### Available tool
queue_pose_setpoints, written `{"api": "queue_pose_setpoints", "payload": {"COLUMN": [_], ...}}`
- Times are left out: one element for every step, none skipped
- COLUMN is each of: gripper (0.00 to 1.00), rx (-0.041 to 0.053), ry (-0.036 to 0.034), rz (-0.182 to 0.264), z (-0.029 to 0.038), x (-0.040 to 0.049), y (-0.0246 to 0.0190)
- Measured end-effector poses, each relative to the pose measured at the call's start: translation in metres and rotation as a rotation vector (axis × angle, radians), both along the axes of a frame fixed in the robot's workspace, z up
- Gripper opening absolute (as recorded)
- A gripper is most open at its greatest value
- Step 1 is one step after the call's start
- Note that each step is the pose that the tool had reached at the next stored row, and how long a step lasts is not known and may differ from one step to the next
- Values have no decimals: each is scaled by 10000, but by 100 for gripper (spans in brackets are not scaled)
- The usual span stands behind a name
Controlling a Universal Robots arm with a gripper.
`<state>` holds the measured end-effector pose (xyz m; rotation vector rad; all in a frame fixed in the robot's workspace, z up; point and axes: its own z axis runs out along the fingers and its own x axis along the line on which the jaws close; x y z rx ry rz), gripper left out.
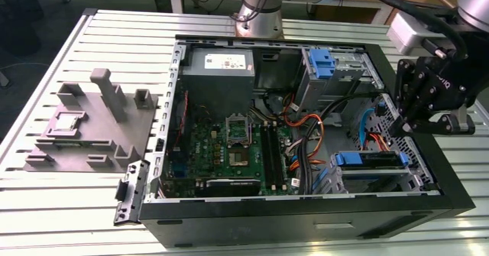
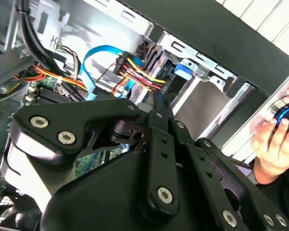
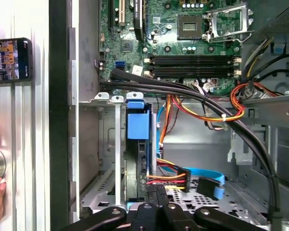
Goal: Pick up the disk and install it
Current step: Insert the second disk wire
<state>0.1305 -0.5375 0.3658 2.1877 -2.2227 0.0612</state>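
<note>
The disk [image 3: 137,127] stands on edge in a slot of the drive cage [image 3: 116,159]. Its blue end tab faces out of the cage and its dark body runs down into it, so it looks seated or nearly so. The gripper [image 3: 157,195] hangs just over the cage. Its fingers are drawn together into one narrow tip, and nothing shows between them.

To my eye the step in hand is the seating. A closed tip suits that: it should bear squarely on the blue tab and push straight along the slot. A tilt would make the side rails bind against the cage walls.

A bundle of red, yellow and orange power wires [image 3: 166,175] lies just beside the cage, touching or nearly touching the disk's edge, with a flat blue data cable [image 3: 207,173] next to it. Both sit close to the tip and could catch it.

Thick black cables [image 3: 183,89] cross just past the cage's open end. Beyond them lies the green motherboard [image 3: 183,33].

Outside the case wall on the cage's other side, a person's hand [image 2: 274,139] rests on a round knob [image 2: 285,113]. A phone [image 3: 9,60] lies near there on the slatted table [image 3: 19,125].
</note>
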Motion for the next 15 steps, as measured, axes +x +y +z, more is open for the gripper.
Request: {"api": "queue_pose_setpoints", "payload": {"gripper": [10,10,10,10,10,10,10,10,10,10,10,10,10,10,10], "rx": [0,0,0,0,0,0,0,0,-1,0,-1,-1,0,-1,0], "ry": [0,0,0,0,0,0,0,0,0,0,0,0,0,0,0], "rz": [0,0,-1,-1,0,0,0,0,0,0,0,0,-1,0,0], "z": [6,13,19,24,27,32,38,46,55,61,66,69,71,73,75], "x": [-1,-3,-7,-10,-12,-14,-16,-19,-21,-22,-24,-25,-28,-30,-31], "y": [16,27,37,46,54,64,72,81,96,110,125,141,157,169,180]}}
